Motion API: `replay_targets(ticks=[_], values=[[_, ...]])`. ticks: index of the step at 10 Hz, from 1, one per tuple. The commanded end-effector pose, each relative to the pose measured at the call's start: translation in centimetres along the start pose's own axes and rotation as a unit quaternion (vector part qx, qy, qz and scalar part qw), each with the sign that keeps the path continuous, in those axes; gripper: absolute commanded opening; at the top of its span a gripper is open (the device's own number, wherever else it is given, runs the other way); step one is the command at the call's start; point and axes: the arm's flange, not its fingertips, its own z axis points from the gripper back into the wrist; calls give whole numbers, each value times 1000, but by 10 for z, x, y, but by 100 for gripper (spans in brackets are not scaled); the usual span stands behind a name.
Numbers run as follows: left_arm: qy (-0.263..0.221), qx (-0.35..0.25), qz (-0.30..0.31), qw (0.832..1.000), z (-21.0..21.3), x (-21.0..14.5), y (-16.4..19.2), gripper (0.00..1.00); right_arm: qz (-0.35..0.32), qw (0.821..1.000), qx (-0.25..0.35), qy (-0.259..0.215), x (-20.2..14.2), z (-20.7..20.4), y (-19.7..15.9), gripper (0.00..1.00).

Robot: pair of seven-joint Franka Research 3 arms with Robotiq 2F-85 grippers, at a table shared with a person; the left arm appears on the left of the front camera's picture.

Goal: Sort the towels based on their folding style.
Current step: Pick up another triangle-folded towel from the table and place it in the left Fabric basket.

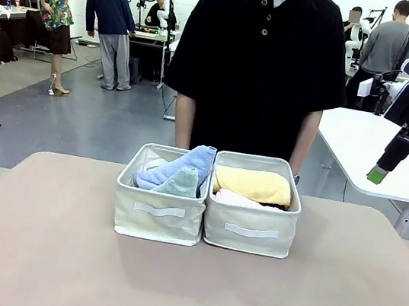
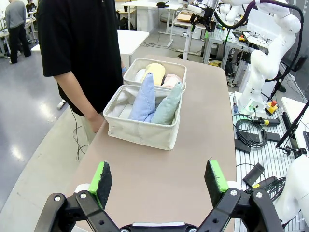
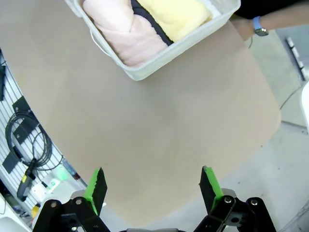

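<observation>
Left bin (image 1: 157, 219): centre of front view, holds blue towel (image 1: 179, 166) and green towel (image 1: 183, 184), both cones.
Right bin (image 1: 249, 235): touching it, holds yellow roll (image 1: 252, 184), pink roll (image 1: 235, 198).
Left gripper (image 2: 159, 179): wide open, empty.
Right gripper (image 3: 150, 185): wide open, empty, above bare table (image 3: 159, 125).

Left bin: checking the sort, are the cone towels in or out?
In: the light-blue towel and sage-green towel both sit inside the left bin.
</observation>
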Motion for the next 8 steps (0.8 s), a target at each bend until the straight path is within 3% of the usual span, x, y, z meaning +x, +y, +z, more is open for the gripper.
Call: replay_targets(ticks=[1, 3, 4, 6, 8], values=[[-1, 0, -2, 1000, 1, 2, -1, 100, 66, 989, 113, -64, -12, 22, -4, 100], [-1, 0, -2, 1000, 1, 2, -1, 100, 142, 938, 246, -197, -65, 65, -45, 100], [-1, 0, -2, 1000, 1, 2, -1, 100, 137, 926, 240, -258, -107, 79, -78, 100], [-1, 0, -2, 1000, 1, 2, -1, 100, 176, 868, 273, -376, -186, 86, -130, 100], [-1, 0, -2, 1000, 1, 2, -1, 100, 153, 837, 262, -455, -243, 76, -175, 100]])
